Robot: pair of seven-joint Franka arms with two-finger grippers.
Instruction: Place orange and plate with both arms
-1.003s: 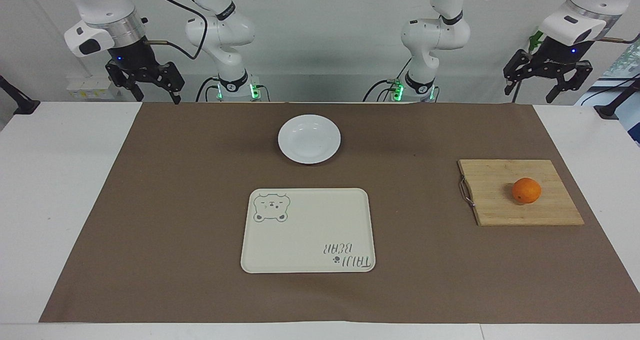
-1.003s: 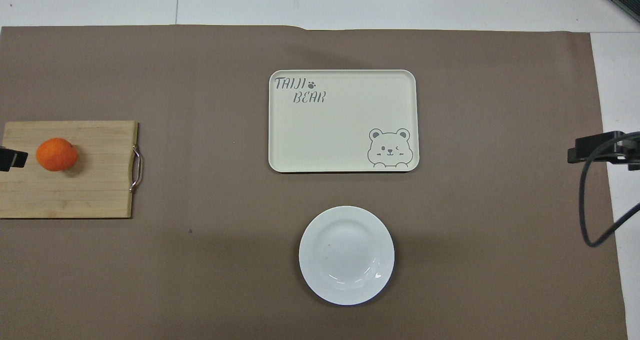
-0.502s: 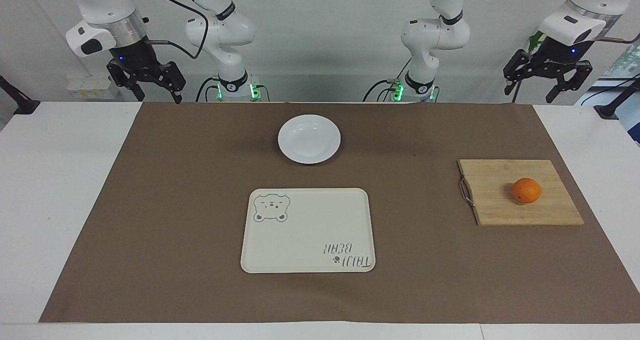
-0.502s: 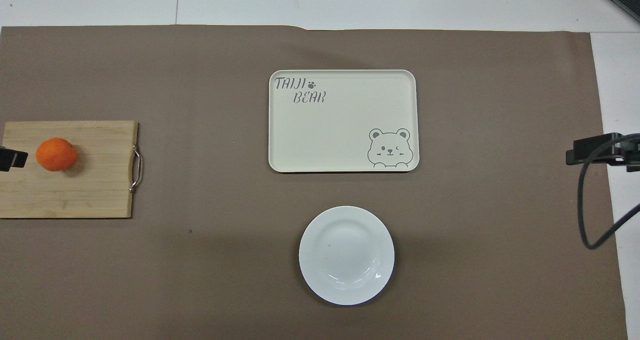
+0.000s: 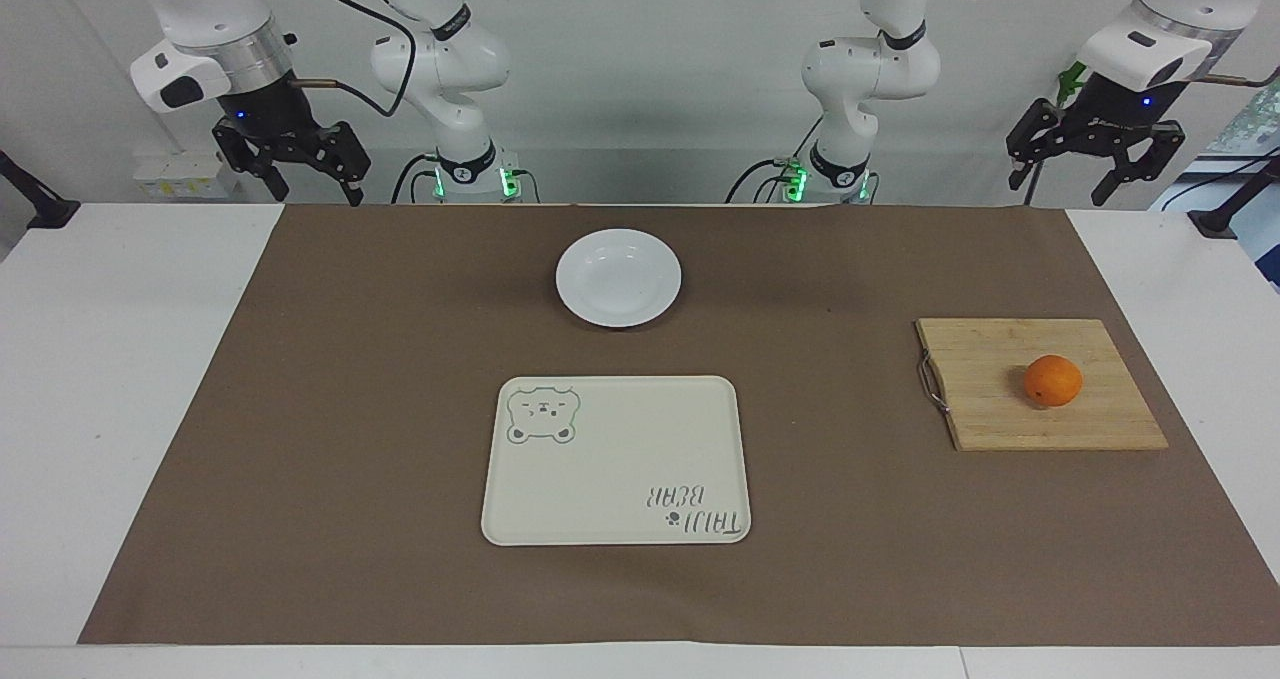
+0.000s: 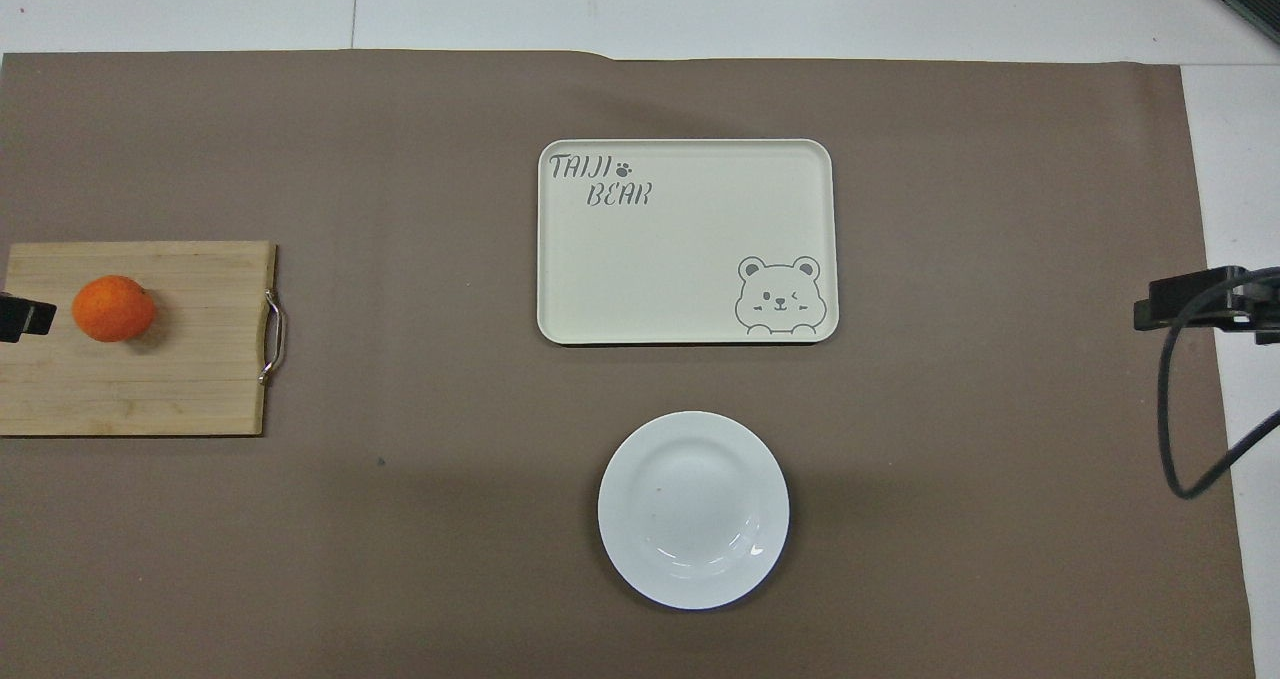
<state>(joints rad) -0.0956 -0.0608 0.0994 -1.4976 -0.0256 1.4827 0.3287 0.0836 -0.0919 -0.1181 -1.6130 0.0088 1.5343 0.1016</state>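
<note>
The orange (image 5: 1052, 380) (image 6: 113, 308) rests on a wooden cutting board (image 5: 990, 399) toward the left arm's end of the table. The white plate (image 5: 618, 277) (image 6: 693, 509) lies on the brown mat in the middle, close to the robots. My left gripper (image 5: 1065, 189) hangs open and holds nothing, above the table's edge near the robots, well apart from the orange. My right gripper (image 5: 315, 191) hangs open in the same way at the right arm's end, apart from the plate.
A cream tray (image 5: 520, 519) (image 6: 690, 159) with a bear drawing lies farther from the robots than the plate. The cutting board has a metal handle (image 5: 930, 384) on its side toward the tray. A black cable (image 6: 1170, 409) hangs at the right arm's end.
The right gripper has stayed in place. The orange, the plate and the left gripper are where they were.
</note>
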